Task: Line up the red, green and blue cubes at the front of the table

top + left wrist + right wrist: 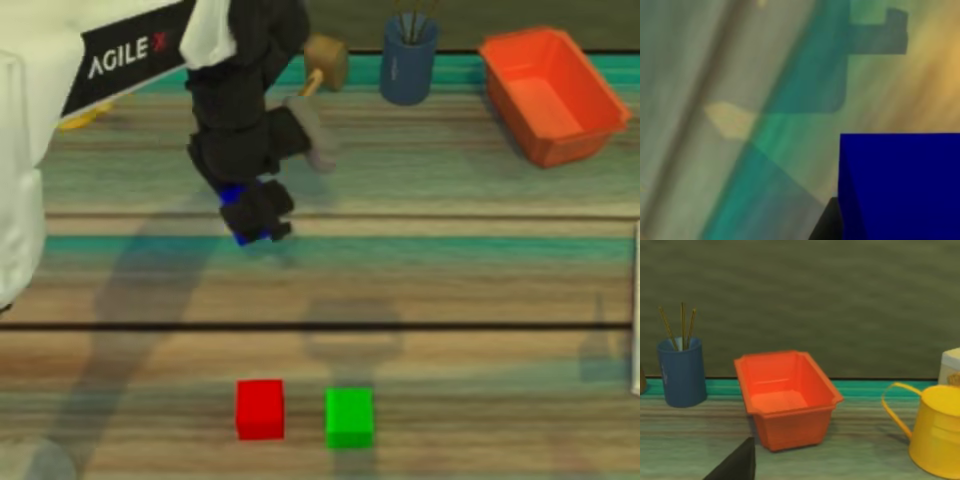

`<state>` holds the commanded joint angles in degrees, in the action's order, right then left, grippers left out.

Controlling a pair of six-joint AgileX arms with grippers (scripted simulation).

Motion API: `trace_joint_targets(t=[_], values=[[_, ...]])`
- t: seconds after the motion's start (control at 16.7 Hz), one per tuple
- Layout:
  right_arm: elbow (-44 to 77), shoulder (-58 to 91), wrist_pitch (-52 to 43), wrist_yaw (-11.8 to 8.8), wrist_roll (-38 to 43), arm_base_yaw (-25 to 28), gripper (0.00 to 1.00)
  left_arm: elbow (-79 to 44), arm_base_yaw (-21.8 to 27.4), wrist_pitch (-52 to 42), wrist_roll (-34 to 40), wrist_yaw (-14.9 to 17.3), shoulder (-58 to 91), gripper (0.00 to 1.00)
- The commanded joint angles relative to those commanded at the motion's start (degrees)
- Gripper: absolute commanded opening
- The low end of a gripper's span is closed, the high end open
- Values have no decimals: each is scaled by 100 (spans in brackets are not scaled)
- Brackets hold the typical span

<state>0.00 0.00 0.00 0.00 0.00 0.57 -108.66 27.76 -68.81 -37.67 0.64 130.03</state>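
The red cube (260, 408) and the green cube (349, 416) sit side by side near the front edge of the table (480, 400), a small gap between them. My left gripper (255, 215) hangs over the table's middle, left of centre, shut on the blue cube (232, 193), which mostly hides under the fingers. In the left wrist view the blue cube (900, 185) fills the corner beside one dark finger (827, 225), above the planks. Of my right gripper, only one dark fingertip (740, 465) shows, off to one side, with nothing held.
An orange bin (550, 90) stands at the back right, a dark blue cup (408, 62) with sticks to its left, and a wooden mallet (325, 62) beside that. A yellow watering can (940, 430) and a white box (951, 365) appear in the right wrist view.
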Motion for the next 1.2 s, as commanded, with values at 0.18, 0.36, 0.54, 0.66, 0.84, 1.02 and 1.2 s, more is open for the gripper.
trace_joint_targets(t=[0.18, 0.36, 0.54, 0.66, 0.84, 1.02, 1.2], values=[[0, 0, 0, 0, 0, 0, 100, 7, 1199, -100, 209, 18, -32, 0], [0, 0, 0, 0, 0, 0, 100, 14, 2289, -165, 404, 26, -99, 0], [0, 0, 0, 0, 0, 0, 100, 25, 2978, -177, 556, 13, -197, 0], [0, 0, 0, 0, 0, 0, 100, 26, 3142, -176, 597, 5, -228, 0], [0, 0, 0, 0, 0, 0, 100, 26, 3145, -176, 598, 5, -229, 0], [0, 0, 0, 0, 0, 0, 100, 102, 3144, -74, 576, 10, -178, 0], [0, 0, 0, 0, 0, 0, 100, 468, 3144, 512, 597, 13, -26, 0]])
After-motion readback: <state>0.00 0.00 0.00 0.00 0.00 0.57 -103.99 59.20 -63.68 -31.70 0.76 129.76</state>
